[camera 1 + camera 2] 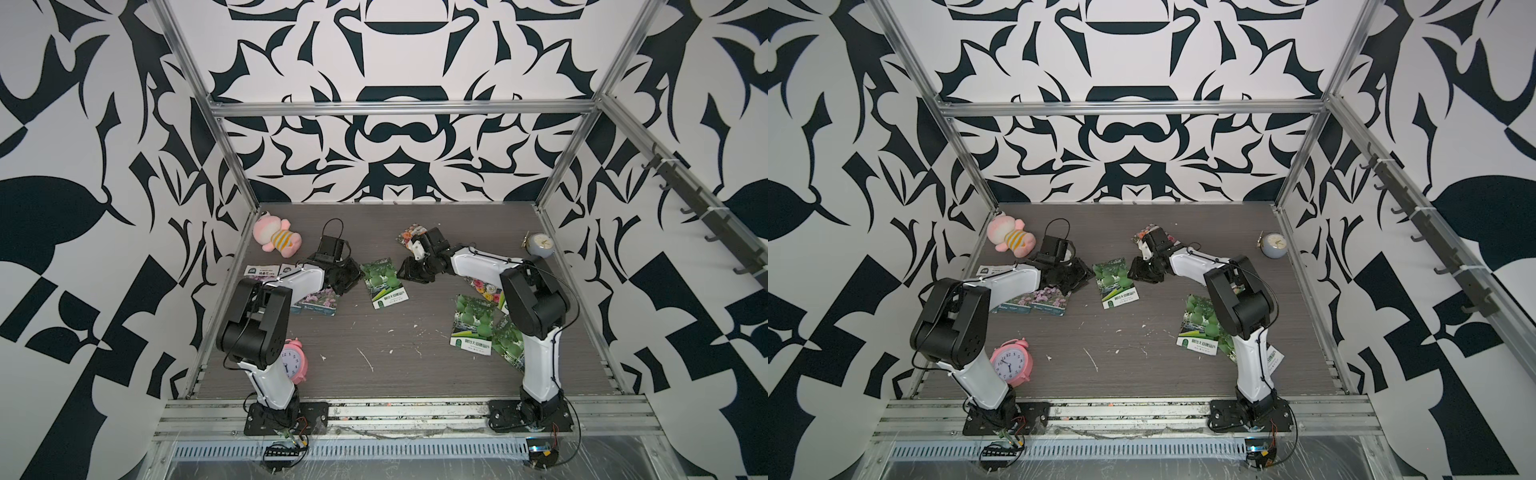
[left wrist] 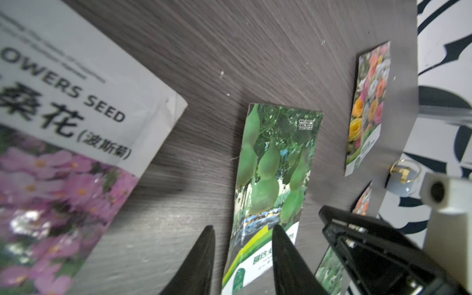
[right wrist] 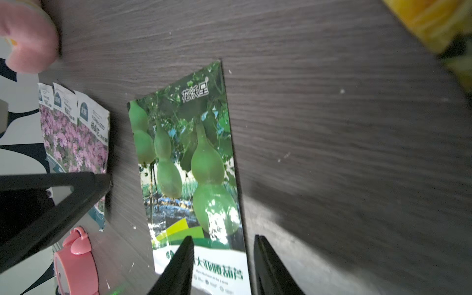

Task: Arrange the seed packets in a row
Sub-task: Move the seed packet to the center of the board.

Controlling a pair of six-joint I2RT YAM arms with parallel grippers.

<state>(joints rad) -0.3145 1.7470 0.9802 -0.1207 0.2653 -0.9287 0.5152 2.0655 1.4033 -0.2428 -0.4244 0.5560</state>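
Figure: the glossy, flat green-gourd seed packet (image 1: 384, 284) lies at centre, between my claws. My left claw (image 2: 244, 227) and right claw (image 3: 223, 237) both stand with jaws apart, gripping nothing. Each straddles one long edge at the packet's near, labelled end.

A gourd packet (image 1: 384, 284) lies mid-desk (image 1: 395, 224) between my left pincer (image 2: 243, 229) and right pincer (image 3: 223, 238). Flower packets (image 1: 320, 300) lie side by side to its left, two overlapping gourd packets (image 1: 473, 322) to its right and nearer my base, and a plush toy (image 1: 276, 237) in the far left corner.

Purple-flower seed packets (image 1: 318, 300) overlap at left; one gourd packet (image 1: 384, 284) lies flat, askew, in the middle; two more gourd packets (image 1: 473, 324) overlap at right, near a mixed-bloom packet (image 1: 484, 287).
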